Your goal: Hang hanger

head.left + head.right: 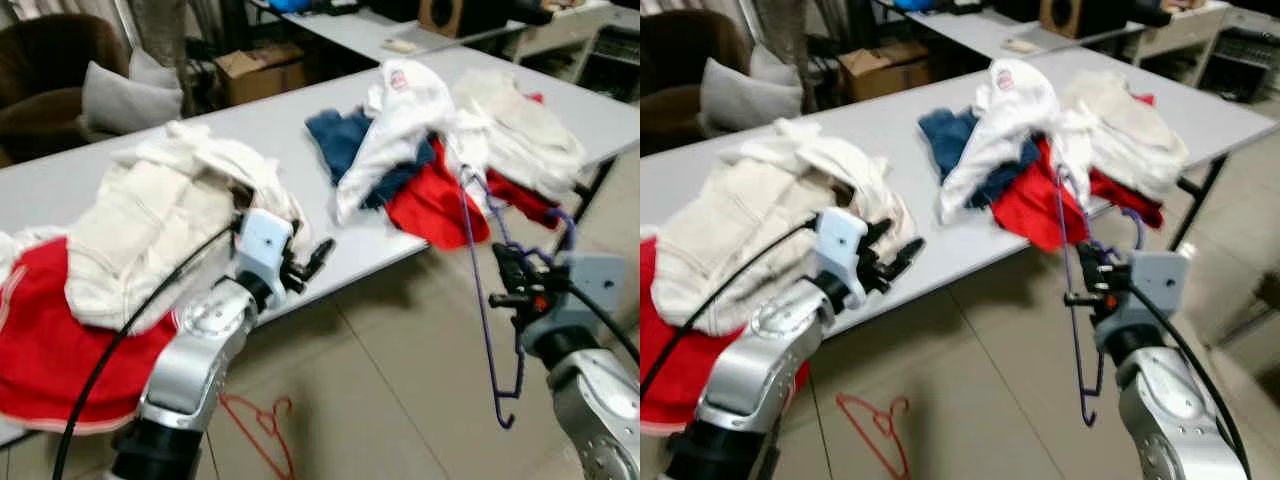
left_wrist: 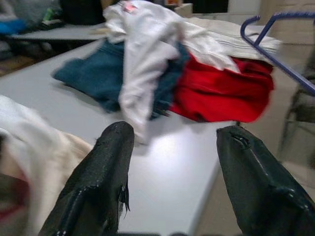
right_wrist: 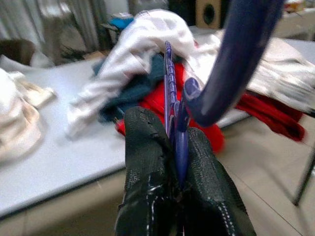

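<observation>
Currently: right tool (image 1: 512,285) clamped on purple hanger (image 1: 483,300), left tool (image 1: 310,262) empty.

Right tool's fingers (image 3: 147,162) are pinched shut on the hanger's wire near the hook (image 1: 565,225), off the table's (image 1: 320,110) front edge over the tiled floor (image 1: 400,390). Hanger hangs tilted, one long side running up toward the red garment (image 1: 435,205), the other end dropping below the tool. Left tool is spread wide with nothing between its fingers (image 2: 98,182), held at the table's front edge just beside the cream clothes pile (image 1: 160,225). Middle pile: white shirt (image 1: 400,115) draped over a blue garment (image 1: 345,140) and the red one. Red hanger (image 1: 262,425) lies on the floor below the left arm. Red cloth (image 1: 50,350) sits at the table's left end.
</observation>
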Controlling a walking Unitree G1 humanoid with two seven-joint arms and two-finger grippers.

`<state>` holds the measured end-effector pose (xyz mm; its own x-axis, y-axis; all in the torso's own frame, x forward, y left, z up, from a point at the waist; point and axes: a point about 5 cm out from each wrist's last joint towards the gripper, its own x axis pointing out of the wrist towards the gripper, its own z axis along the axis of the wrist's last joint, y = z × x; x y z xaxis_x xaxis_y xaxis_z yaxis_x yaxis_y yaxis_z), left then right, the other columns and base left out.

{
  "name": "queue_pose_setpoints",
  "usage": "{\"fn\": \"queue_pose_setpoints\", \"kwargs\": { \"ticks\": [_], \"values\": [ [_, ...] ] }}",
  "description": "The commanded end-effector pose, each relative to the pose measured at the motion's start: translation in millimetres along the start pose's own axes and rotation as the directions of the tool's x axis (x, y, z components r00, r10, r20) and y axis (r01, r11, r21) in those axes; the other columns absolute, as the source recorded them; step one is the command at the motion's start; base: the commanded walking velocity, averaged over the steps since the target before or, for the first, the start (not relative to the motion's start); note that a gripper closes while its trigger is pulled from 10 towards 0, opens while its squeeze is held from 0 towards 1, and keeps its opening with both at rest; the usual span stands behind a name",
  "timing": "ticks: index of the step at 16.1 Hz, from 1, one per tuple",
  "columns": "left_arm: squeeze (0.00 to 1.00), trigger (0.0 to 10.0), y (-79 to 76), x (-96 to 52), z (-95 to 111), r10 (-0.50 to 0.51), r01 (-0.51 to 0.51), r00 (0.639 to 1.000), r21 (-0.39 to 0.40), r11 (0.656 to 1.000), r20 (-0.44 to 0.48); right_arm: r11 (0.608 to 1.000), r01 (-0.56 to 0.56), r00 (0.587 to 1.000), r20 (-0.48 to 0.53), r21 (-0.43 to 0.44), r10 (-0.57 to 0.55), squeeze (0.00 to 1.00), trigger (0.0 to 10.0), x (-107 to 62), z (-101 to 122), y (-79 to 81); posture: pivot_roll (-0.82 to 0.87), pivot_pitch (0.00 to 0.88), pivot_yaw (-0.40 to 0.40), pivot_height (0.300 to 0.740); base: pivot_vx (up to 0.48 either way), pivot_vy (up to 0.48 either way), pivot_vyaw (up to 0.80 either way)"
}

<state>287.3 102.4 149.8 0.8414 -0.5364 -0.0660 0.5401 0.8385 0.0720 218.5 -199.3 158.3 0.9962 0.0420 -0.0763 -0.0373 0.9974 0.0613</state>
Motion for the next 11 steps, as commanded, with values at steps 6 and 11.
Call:
{"fn": "queue_pose_setpoints", "kwargs": {
  "ticks": [6,11],
  "values": [
    [0.0,10.0,7.0,-0.4,-7.2,0.001,0.003,0.999,0.084,0.996,-0.051,0.997,-0.064,0.997,0.044,-0.031,0.066,0.0,10.0,-9.0,5.3,7.8,-0.25,0.0,0.073,0.74,0.319,0.0,-0.27],
    [0.0,10.0,27.3,4.3,-30.2,0.068,-0.021,0.968,0.19,0.982,-0.242,0.968,-0.188,0.982,-0.028,-0.168,0.186,0.0,10.0,-20.8,3.4,-3.7,-0.27,0.0,0.084,0.74,0.055,0.0,0.0]
  ]
}}
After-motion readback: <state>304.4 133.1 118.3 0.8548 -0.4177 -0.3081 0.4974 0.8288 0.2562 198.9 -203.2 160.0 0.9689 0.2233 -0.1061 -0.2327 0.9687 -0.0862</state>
